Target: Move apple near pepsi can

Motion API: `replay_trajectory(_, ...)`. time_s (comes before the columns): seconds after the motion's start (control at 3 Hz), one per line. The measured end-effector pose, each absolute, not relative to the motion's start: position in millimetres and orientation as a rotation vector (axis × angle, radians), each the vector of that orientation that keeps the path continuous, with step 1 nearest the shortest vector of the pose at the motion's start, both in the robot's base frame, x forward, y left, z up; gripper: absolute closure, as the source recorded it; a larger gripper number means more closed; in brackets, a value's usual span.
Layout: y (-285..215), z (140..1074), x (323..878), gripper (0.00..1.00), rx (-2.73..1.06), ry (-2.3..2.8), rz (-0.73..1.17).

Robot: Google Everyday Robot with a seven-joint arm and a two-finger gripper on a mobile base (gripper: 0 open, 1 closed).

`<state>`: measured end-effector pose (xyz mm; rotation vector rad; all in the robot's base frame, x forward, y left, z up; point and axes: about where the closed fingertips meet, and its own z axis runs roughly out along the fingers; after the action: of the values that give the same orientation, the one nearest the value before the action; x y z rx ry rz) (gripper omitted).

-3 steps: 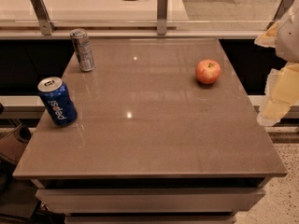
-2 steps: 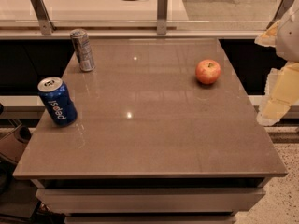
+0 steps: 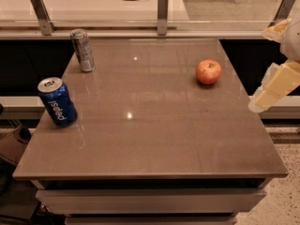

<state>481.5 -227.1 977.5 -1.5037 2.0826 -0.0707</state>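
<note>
The apple (image 3: pixel 208 71), red-orange with a yellowish patch, sits on the right rear part of the brown table (image 3: pixel 154 135). The pepsi can (image 3: pixel 57 101), blue with white lettering and a silver top, stands near the table's left edge. My gripper (image 3: pixel 260 69) hangs at the right edge of the view, beyond the table's right side and a little nearer than the apple. Its pale yellow fingers (image 3: pixel 274 86) stand apart with nothing between them. It touches neither the apple nor the can.
A slimmer silver-grey can (image 3: pixel 82 50) stands at the table's rear left. A railing with metal posts (image 3: pixel 162 13) runs behind the table. A dark object (image 3: pixel 14 144) sits low at the left. Speckled floor (image 3: pixel 281 205) shows at the lower right.
</note>
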Motion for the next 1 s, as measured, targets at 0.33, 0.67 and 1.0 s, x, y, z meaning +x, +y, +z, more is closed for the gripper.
replay_trajectory(0.33, -232, 973, 506, 0.00, -1.374, 1.994, -0.036)
replay_trajectory(0.67, -236, 964, 536, 0.00, -1.278, 1.910, 0.013)
replay_trajectory(1.0, -241, 947, 566, 0.00, -1.164, 1.873, 0.102)
